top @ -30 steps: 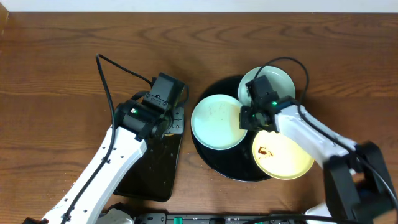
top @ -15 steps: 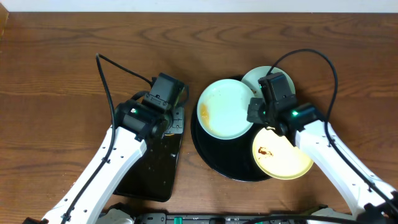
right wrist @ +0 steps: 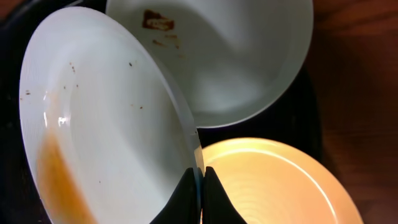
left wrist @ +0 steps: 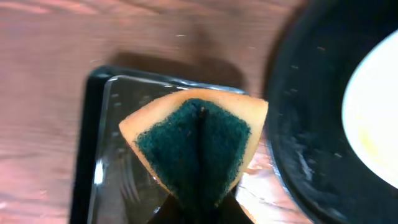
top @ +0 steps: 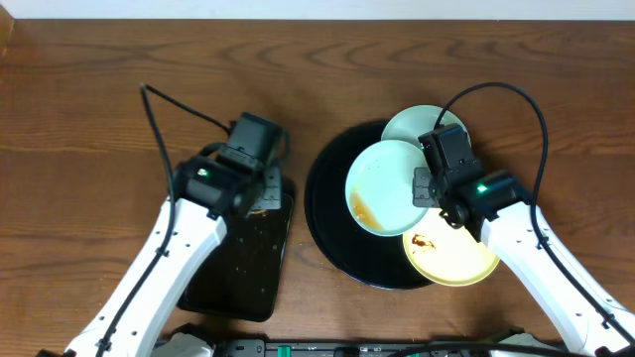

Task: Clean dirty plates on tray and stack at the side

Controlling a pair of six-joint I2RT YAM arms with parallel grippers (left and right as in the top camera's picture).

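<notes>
On wooden table [top: 89, 89]: round black tray [top: 332, 233], right of rectangular tray [top: 233, 283]. On round tray: yellow plate [top: 451, 256] flat at front, pale-blue plate [top: 412, 124] at back rim. Smeared pale-blue plate [top: 382, 188] tilted above tray, rim pinched by right gripper [right wrist: 200, 186]. Folded sponge [left wrist: 193, 146] clenched in left gripper [left wrist: 199, 205], over rectangular tray.

Overhead: I look straight down on the table [top: 79, 99] from afar, both arms [top: 164, 258] and the whole tray [top: 327, 233] in frame. Left wrist: I look down at close range on the sponge [left wrist: 193, 149], tray rim at right. Right wrist: nearest of all, I look along the fingers [right wrist: 180, 208] onto the tilted plate [right wrist: 106, 124]. All three views share the tray.
</notes>
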